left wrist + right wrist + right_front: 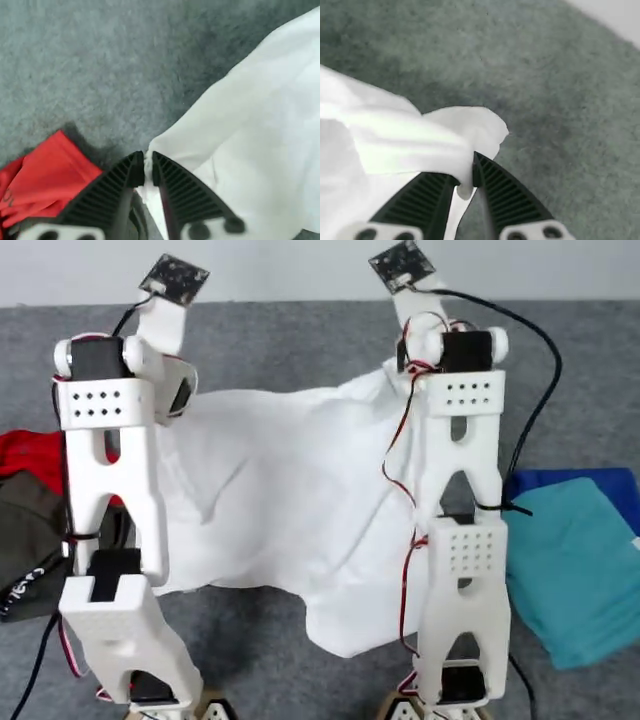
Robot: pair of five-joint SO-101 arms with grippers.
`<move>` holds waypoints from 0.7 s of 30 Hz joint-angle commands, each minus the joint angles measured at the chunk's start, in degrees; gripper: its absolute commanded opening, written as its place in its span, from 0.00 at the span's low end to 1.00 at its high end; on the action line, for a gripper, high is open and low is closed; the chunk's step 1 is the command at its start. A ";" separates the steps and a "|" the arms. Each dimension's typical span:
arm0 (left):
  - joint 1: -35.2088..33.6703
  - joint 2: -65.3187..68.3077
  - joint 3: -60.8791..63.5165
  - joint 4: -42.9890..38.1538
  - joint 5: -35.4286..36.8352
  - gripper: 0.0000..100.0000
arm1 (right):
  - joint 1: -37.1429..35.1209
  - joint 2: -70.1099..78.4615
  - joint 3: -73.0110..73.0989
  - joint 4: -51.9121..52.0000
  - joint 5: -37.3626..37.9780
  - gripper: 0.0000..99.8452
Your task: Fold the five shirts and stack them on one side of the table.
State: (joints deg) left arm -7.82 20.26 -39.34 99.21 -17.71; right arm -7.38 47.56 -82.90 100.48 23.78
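Grey felt covers the table (pixel 300 340), and a white shirt (pixel 270 510) lies crumpled across the middle of the high view. It runs from beside the left arm (pixel 110 470) to under the right arm (pixel 460 470), and one flap hangs toward the lower centre of the frame.

The left gripper (pixel 145 167) sits at the shirt's upper left corner. Its ribbed black jaws are drawn almost together, with only a thin slit between them, and they pinch the white hem. The right gripper (pixel 468 175) is at the shirt's upper right corner, near the top of the frame. Its jaws are likewise nearly closed, and a bunched fold of the same white cloth is squeezed between them. A rounded lobe of fabric sticks out just past the tips. Both pinched corners are held well off the felt.

At the left edge of the high view lies a red shirt (pixel 30 455), close beside the left arm. A dark shirt (pixel 30 550) lies just below it in a loose heap, touching it. On the right side of the frame a teal shirt (pixel 570 570) rests on top of a blue shirt (pixel 570 478). A strip of the blue one shows along the teal one's upper edge. This pair lies just beside the right arm, apart from the white shirt.
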 commanded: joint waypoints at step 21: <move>-2.29 -28.75 41.71 1.49 -15.30 0.01 | -2.86 -66.59 89.32 2.24 3.08 0.01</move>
State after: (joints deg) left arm -7.56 0.84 -4.70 99.38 -29.23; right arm -10.02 -14.95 3.78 100.57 25.80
